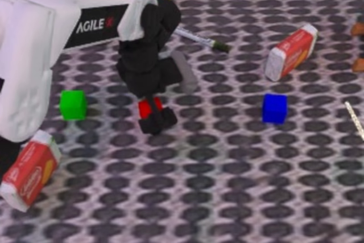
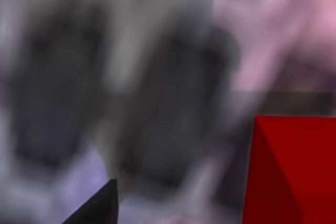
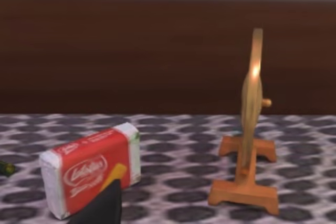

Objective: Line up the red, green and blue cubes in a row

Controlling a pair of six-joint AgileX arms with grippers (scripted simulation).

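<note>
Red cube [image 1: 150, 107] sits by the fingers of the left gripper [image 1: 152, 112], which is down at mid-table but not pinching it, with the green cube [image 1: 73, 104] to its left and the blue cube [image 1: 274, 108] well apart to its right. All three lie on nearly one left-right line. The right arm is out of the top view; I cannot tell its gripper's state.

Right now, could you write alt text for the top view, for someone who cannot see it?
The left gripper is down over the red cube in mid-table, with the green cube to its left and the blue cube to its right. Two red-and-white cartons and a pen lie around them on the patterned table.
</note>
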